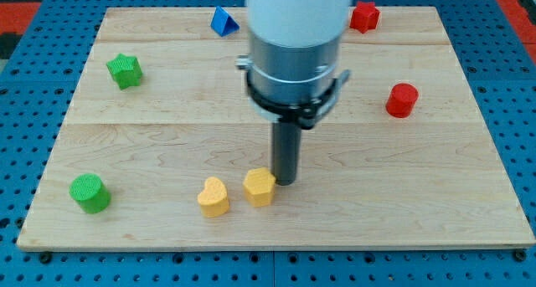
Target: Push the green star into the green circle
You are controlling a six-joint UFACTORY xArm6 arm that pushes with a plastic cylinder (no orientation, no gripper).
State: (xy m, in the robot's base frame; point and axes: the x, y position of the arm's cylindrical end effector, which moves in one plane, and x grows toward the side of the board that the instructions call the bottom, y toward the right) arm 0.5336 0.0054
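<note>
The green star [124, 70] lies near the view's left edge, in the upper part of the wooden board [419, 195]. The green circle [90, 192], a short cylinder, stands at the view's lower left, well below the star. My tip [286, 181] is near the board's middle, low in the view, far to the right of both green blocks. It stands right beside a yellow hexagon block [260, 187], at that block's right edge.
A yellow heart [213, 196] lies just left of the yellow hexagon. A blue triangle [223, 22] lies at the view's top, partly beside the arm's body. A red star [363, 17] is at top right and a red cylinder [402, 99] at right.
</note>
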